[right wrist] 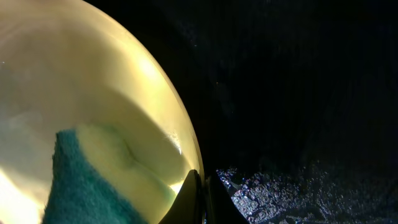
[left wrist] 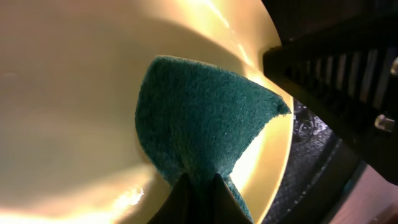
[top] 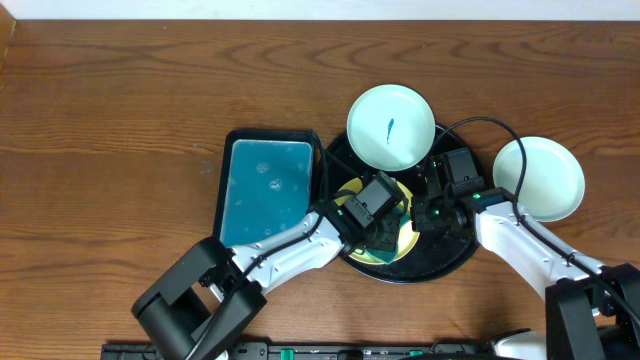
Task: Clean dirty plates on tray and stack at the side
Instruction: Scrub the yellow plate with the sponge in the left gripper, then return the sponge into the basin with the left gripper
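Note:
A pale yellow plate point(top: 352, 191) lies on the round black tray point(top: 442, 262). My left gripper point(top: 384, 228) is shut on a green sponge point(top: 386, 240) that presses on this plate. The left wrist view shows the sponge point(left wrist: 199, 118) pinched in that gripper point(left wrist: 200, 182) against the plate's inside point(left wrist: 74, 93). My right gripper point(top: 419, 214) is shut on the yellow plate's right rim. In the right wrist view this gripper point(right wrist: 202, 186) nips the plate's edge point(right wrist: 186, 149), with the sponge point(right wrist: 81, 186) at lower left. A mint-white plate point(top: 390, 127) with a blue smear sits at the tray's back.
A second mint-white plate point(top: 540, 178) lies on the wooden table, right of the tray. A rectangular black tray with a teal inside point(top: 265, 190) stands just left of the round tray. The wet tray floor point(right wrist: 298, 186) glistens beside the right gripper.

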You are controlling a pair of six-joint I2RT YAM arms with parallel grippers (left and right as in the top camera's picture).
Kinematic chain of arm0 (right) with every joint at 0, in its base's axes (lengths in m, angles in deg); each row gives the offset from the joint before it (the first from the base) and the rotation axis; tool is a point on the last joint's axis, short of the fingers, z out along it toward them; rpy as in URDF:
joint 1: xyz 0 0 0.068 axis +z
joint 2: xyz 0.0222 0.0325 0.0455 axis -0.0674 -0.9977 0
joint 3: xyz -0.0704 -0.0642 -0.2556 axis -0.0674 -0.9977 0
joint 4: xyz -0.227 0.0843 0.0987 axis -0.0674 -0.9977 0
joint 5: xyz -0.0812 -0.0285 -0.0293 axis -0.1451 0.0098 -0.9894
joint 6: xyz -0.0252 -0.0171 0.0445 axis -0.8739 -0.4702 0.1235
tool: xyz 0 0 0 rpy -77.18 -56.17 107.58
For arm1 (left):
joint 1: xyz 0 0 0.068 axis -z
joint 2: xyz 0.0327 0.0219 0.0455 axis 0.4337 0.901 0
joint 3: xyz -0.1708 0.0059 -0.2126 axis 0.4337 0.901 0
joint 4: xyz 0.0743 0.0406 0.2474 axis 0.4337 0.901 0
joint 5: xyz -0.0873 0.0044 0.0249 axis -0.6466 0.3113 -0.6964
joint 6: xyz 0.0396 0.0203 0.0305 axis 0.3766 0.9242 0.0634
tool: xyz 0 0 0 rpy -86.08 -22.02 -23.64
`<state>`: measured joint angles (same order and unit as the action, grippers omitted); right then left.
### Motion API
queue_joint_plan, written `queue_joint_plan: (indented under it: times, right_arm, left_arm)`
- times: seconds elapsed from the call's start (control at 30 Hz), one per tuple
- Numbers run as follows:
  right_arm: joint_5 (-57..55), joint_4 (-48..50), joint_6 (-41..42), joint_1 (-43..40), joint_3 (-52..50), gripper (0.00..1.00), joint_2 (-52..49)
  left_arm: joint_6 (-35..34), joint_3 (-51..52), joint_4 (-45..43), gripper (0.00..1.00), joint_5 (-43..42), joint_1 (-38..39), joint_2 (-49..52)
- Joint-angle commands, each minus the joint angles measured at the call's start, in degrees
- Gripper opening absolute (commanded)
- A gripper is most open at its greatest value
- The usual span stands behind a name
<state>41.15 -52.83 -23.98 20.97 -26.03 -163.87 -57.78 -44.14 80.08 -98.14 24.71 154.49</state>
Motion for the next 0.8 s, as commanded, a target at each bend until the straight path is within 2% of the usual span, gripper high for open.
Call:
queue_joint_plan:
  times: [0.0,0.13,0.23,0.3,0.43,0.6,0.7,0.77]
  right_arm:
    - [-0.5,-0.3,0.0,-0.1,-0.2,0.01,0.4]
    - [-0.5,-0.2,0.0,-0.1,-0.2,0.01,0.4]
    - [-0.5,-0.2,0.0,-0.1,-0.2,0.01,0.4]
    - [-0.7,-0.3,0.1,-0.1,-0.2,0.01,0.4]
    - [-1.6,-0.3,0.0,-0.1,-0.2,0.01,0.4]
    - [-1.6,-0.3,0.0,-0.1,-0.2,0.01,0.4]
    - [-1.5,-0.3,0.0,-0.1,-0.2,0.04,0.4]
    - [-1.5,-0.2,0.0,-0.1,-0.3,0.12,0.4]
  left_arm:
    - [4.1,0.7,0.4,0.07,6.4,-2.5,0.3]
    - [4.0,0.7,0.0,0.07,14.9,-8.0,0.3]
    - [4.0,0.6,-0.8,0.08,15.2,-11.8,0.2]
    - [4.5,0.4,-0.7,0.07,13.0,-13.9,-0.8]
    - [7.7,0.4,-0.2,0.07,3.4,-15.5,-5.5]
    - [10.9,0.4,4.0,0.07,1.0,-16.0,-15.2]
    - [12.2,0.4,8.7,0.07,6.0,-17.3,-21.0]
    - [12.2,0.4,12.4,0.07,11.2,-18.9,-24.1]
